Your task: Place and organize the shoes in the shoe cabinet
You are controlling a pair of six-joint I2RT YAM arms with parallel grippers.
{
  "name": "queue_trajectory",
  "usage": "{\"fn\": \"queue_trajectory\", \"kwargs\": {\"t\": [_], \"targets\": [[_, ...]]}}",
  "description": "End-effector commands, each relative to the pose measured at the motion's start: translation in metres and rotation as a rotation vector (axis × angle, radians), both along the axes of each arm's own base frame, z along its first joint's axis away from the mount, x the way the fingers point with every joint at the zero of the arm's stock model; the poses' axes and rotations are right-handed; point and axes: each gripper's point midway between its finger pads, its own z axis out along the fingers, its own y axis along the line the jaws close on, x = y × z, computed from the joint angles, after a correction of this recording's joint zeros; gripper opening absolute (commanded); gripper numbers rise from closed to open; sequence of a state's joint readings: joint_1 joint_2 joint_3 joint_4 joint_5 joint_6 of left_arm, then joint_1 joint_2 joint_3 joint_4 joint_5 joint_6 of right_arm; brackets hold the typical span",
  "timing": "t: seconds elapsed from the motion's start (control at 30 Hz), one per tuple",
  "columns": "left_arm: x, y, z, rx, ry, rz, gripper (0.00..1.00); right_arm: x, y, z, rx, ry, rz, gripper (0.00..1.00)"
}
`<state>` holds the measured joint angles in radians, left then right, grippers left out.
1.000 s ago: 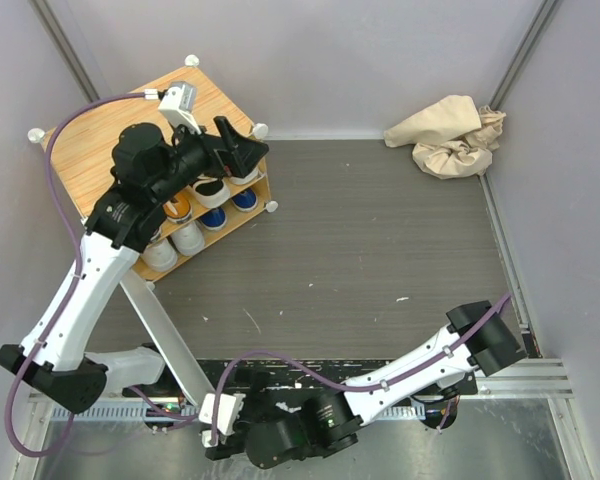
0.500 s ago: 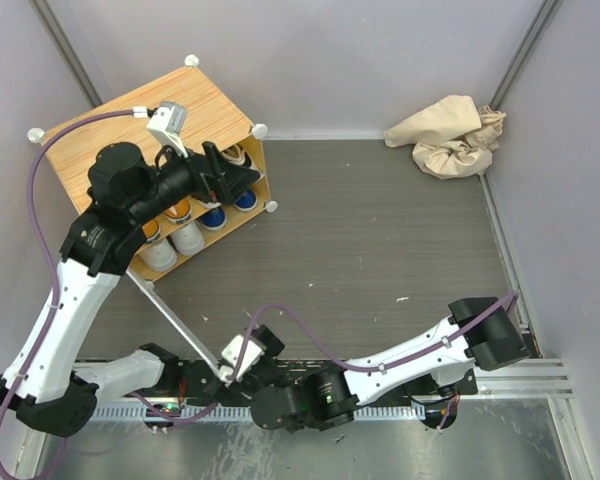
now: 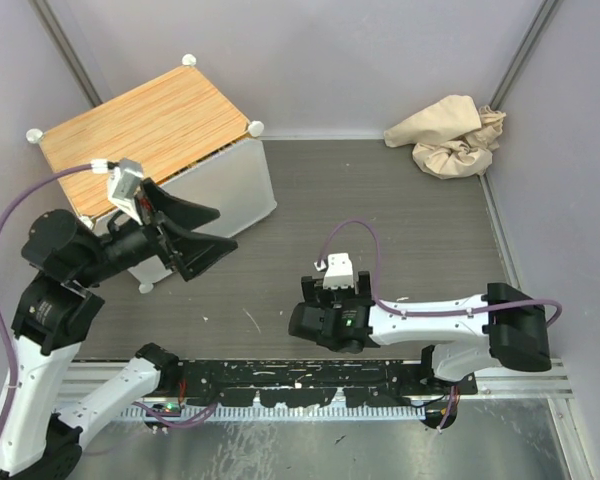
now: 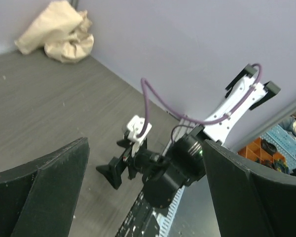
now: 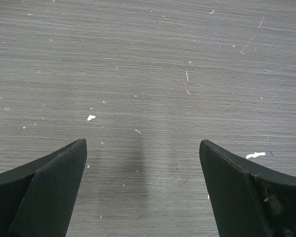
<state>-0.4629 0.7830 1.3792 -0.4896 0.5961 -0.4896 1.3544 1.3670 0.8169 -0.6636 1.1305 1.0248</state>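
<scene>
Left pincer (image 3: 225, 228) backed off, open; shoe cabinet (image 3: 150, 120) front now hides shoes.

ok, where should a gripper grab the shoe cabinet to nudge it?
Probably the white knob at its front top corner, coming from the open table side: the shoe cabinet looks far wider than the jaws, while the knob juts out free.

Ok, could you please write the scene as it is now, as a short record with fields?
cabinet: far left of the table, white front panel shut, no shoes visible
left gripper: open, empty, near the cabinet front
right gripper: open, empty, pointing down at bare table
cloth: crumpled, beige, far right corner
</scene>
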Motion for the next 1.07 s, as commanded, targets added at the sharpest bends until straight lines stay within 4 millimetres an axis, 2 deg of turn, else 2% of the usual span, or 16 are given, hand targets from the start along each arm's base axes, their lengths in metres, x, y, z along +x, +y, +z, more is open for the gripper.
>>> {"fn": "queue_trajectory", "kwargs": {"t": [0.0,0.07,0.27,0.43,0.57,0.73,0.83,1.03], "targets": [[0.009,-0.01,-0.062,0.07,0.148,-0.04,0.98,0.0,0.007,0.025,0.109,-0.044,0.004,1.0],[0.016,-0.009,-0.088,0.101,0.19,-0.01,0.98,0.0,0.02,0.027,0.101,-0.028,0.077,1.0],[0.056,0.009,-0.165,0.208,0.325,0.218,0.98,-0.005,0.06,0.046,0.091,0.026,0.268,1.0],[0.079,0.029,-0.21,0.291,0.396,0.387,0.98,-0.012,0.082,0.056,0.13,0.106,0.414,1.0],[0.09,0.04,-0.23,0.334,0.427,0.472,0.98,-0.013,0.089,0.072,0.171,0.098,0.442,1.0],[0.092,0.041,-0.253,0.376,0.465,0.479,0.98,0.002,0.073,0.08,0.151,0.025,0.315,1.0],[0.09,0.04,-0.258,0.379,0.462,0.466,0.98,0.006,0.07,0.08,0.134,0.017,0.265,1.0],[0.088,0.04,-0.263,0.407,0.459,0.451,0.98,0.01,0.076,0.08,0.06,0.027,0.29,1.0]]}}
